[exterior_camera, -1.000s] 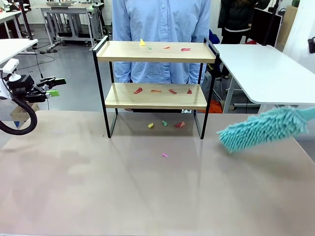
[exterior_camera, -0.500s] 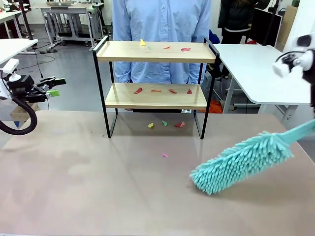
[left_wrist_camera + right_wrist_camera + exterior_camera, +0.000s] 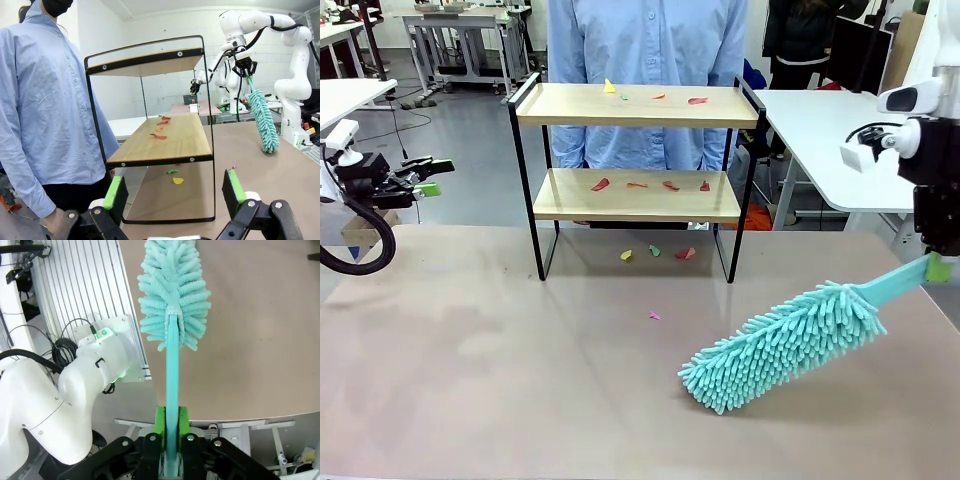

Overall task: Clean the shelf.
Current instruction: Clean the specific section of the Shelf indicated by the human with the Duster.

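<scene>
The shelf point(image 3: 638, 105) stands at the table's far middle, two light wooden boards in a thin black frame; it also fills the left wrist view point(image 3: 165, 145). Small red, yellow and green scraps point(image 3: 665, 185) lie on both boards and on the table under it. At the right, my right gripper point(image 3: 937, 266) is shut on the handle of a teal fluffy duster point(image 3: 775, 345), whose head slopes down to the tabletop in front of the shelf. The right wrist view shows the green pads point(image 3: 160, 424) clamped on the duster point(image 3: 172, 290) handle. My left gripper point(image 3: 428, 177) hangs open at the far left, off the table, its pads point(image 3: 116, 192) wide apart.
A person in a light blue shirt point(image 3: 645, 50) stands right behind the shelf. One pink scrap point(image 3: 655, 316) lies on the table before the shelf. A white table point(image 3: 850, 140) stands at the back right. The near tabletop is wide and bare.
The right arm has swung the duster in from the right edge toward the table's middle and lowered its head. The left arm has stayed still.
</scene>
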